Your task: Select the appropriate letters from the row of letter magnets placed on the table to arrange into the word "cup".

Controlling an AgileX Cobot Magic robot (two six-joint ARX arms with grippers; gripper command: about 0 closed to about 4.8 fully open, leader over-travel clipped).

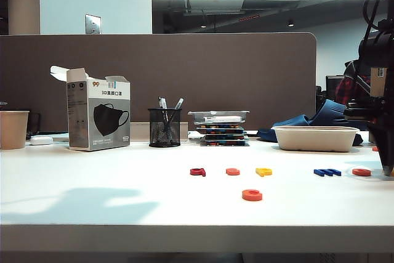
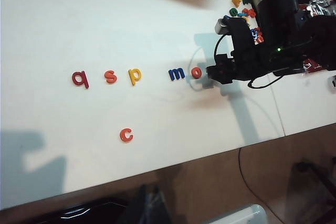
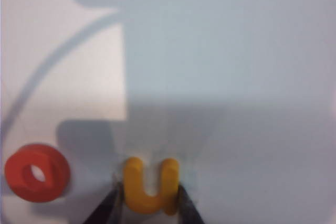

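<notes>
A: Item one, the yellow u [image 3: 150, 187]. We find it flat on the white table [image 1: 92, 207], at the right end of the row of letters, just beside the red o [image 3: 37, 172]. Its two arms point away from the wrist; its long axis runs the same way.

B: And the claw on it?

A: The right claw [image 3: 149, 208] has one dark finger [image 3: 107, 208] pressed to each outer side of the u. We log it as closing on the letter, about a quarter open. The u looks flat on the table, not yet lifted, as far as we can judge.

B: Item two?

A: The orange c [image 2: 126, 135], alone, nearer the table's front edge than the row. Item three, the yellow p [image 2: 134, 76], in the row beside the orange s [image 2: 110, 76] and red q [image 2: 80, 78]; the blue m [image 2: 176, 73] sits between the p and the o.

B: So the u must travel which way?

A: Past the m, toward the c, to land just on its right. We judge the right arm the one to carry it.

B: The left claw?

A: Just a dark blur at the bottom edge of its own view; its camera only looks down over the table from high up. It is shut and empty.
</notes>
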